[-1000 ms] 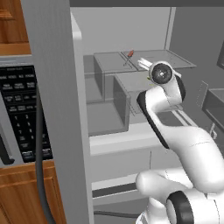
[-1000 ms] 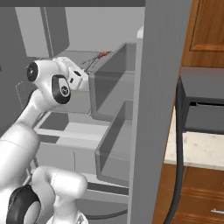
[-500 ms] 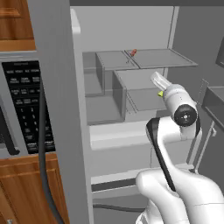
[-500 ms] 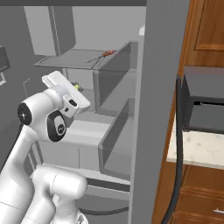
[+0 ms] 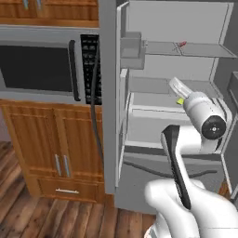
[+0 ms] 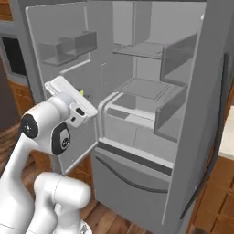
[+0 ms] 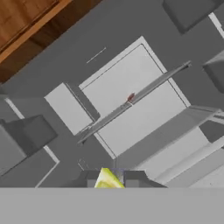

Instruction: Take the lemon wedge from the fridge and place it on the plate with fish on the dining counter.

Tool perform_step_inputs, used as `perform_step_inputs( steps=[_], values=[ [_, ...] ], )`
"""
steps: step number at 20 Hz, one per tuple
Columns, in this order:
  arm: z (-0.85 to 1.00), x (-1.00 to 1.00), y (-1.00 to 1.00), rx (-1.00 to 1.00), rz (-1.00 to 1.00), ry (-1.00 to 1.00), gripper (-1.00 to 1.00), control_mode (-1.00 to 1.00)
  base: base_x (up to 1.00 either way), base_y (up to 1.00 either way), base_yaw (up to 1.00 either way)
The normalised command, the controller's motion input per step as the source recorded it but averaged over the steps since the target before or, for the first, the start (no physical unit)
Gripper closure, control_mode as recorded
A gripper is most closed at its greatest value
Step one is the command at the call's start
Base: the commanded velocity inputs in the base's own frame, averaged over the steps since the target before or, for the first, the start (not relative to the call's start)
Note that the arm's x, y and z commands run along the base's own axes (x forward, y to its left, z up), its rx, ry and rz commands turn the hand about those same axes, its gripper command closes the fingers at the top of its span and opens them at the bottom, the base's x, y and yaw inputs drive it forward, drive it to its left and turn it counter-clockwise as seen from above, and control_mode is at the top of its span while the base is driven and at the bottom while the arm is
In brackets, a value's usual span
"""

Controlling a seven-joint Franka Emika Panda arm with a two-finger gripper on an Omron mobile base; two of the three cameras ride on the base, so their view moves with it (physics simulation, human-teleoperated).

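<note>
My gripper [image 7: 110, 180] is shut on the lemon wedge [image 7: 107, 179], a tiny yellow-green piece pinched between the two dark fingertips [image 7: 133, 178]. In the left base view the lemon wedge [image 5: 179, 100] shows at the tip of the white hand, in front of the open fridge [image 5: 186, 69] at the height of its lower shelves. From the right, the wedge [image 6: 82, 93] and gripper [image 6: 80, 95] hang outside the fridge [image 6: 141, 91], close to its open left door. The plate, the fish and the dining counter are out of view.
A small thin red item [image 5: 182, 44] lies on the upper fridge shelf. The left door [image 6: 59, 50] with its bins stands open beside the hand, the right door [image 6: 201, 114] to the right. A microwave [image 5: 37, 65] above wooden cabinets [image 5: 60, 153] sits left of the fridge.
The whole picture has shifted: the base has backed away from the fridge. The hand has come out of the shelf space with the lemon wedge still held.
</note>
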Motion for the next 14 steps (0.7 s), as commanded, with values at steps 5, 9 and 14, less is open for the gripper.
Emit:
perform_step_inputs(
  steps=[5, 9, 14],
  values=[
    [0.0, 0.0, 0.0, 0.0, 0.0, 0.0, 1.0, 1.0, -0.98, 0.0, 0.58],
    [0.0, 0.0, 0.0, 0.0, 0.0, 0.0, 1.0, 1.0, -1.0, 0.0, 0.47],
    [0.0, 0.0, 0.0, 0.0, 0.0, 0.0, 1.0, 1.0, -0.75, 0.0, 0.65]
  ],
)
